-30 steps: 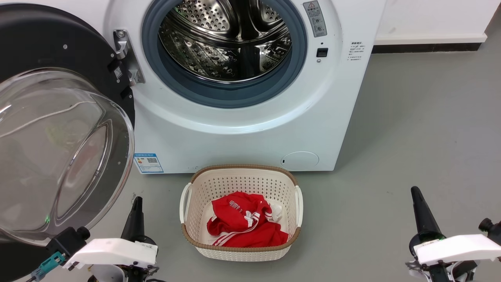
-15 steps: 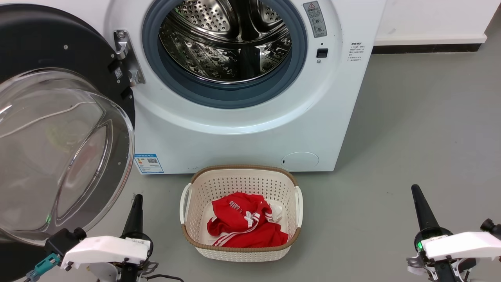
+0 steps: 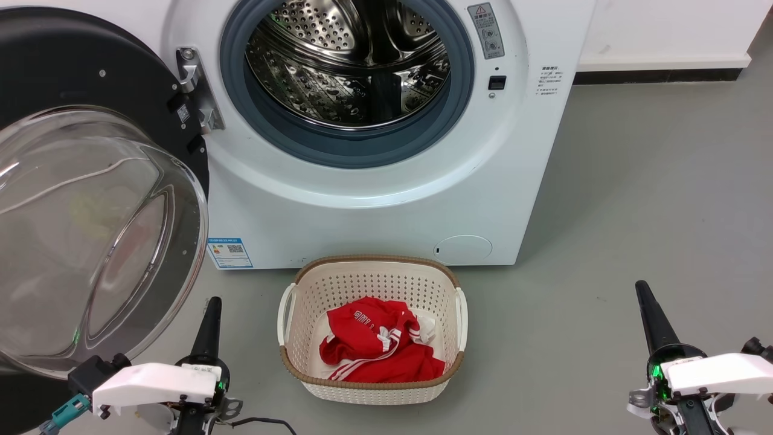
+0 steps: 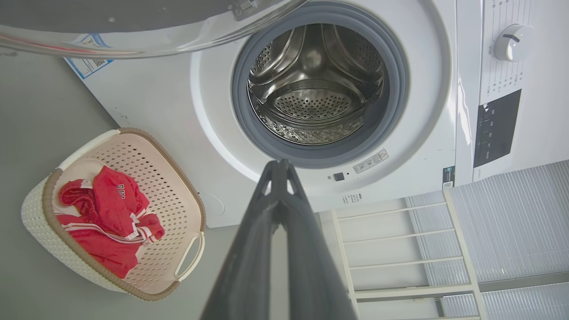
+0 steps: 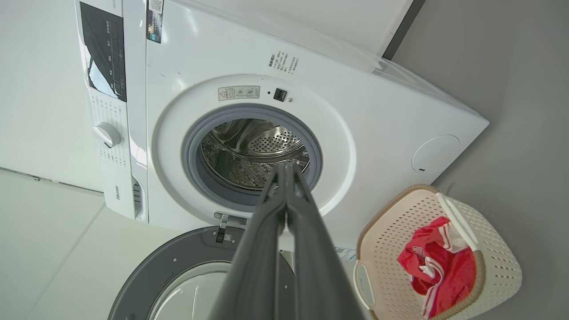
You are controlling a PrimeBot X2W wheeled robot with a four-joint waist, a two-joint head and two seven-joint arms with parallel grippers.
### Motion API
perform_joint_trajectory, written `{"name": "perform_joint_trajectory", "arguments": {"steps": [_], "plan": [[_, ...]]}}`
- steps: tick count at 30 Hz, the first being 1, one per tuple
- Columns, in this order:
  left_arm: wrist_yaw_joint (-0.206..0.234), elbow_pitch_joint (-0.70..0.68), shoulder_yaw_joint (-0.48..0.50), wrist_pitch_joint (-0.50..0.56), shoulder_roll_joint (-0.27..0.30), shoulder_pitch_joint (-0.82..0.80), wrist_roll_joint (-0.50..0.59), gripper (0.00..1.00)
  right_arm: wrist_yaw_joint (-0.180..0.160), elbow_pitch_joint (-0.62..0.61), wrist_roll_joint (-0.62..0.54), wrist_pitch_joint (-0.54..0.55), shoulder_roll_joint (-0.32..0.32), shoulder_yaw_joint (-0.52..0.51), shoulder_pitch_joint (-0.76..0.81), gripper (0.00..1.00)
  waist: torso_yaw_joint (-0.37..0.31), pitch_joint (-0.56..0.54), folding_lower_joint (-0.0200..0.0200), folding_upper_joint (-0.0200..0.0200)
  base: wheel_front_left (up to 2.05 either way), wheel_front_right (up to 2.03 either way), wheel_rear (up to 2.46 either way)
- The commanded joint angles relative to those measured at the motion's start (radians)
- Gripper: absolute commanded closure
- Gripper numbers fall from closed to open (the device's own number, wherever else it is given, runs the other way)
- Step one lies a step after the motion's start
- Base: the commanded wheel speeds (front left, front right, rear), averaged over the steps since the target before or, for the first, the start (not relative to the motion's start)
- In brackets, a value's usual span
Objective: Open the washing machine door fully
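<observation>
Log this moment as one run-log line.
washing machine door: swung wide open, drum exposed | left gripper: shut, empty, low beside door | right gripper: shut, empty, above floor | basket: before machine, red garment inside

Glossy glass-centred washing machine door (image 3: pixel 90 235); shiny perforated steel drum (image 3: pixel 350 66).
</observation>
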Motion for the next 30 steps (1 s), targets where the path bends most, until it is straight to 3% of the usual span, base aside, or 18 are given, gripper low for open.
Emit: {"name": "perform_joint_trajectory", "arguments": {"steps": [1,30], "plan": [[-0.007,-0.003,0.006,0.007,0.000,-0.021,-0.021,1.00,0.000,-0.001,0.023,0.008,-0.005,-0.003,-0.019,1.00,0.000,0.000,0.0000,0.0000,0.00,0.00,0.00],[-0.037,0.017,0.028,0.069,-0.004,-0.035,-0.276,1.00,0.000,0.031,0.259,0.062,-0.001,-0.023,-0.046,1.00,0.001,-0.004,0.0000,0.0000,0.00,0.00,0.00]]}}
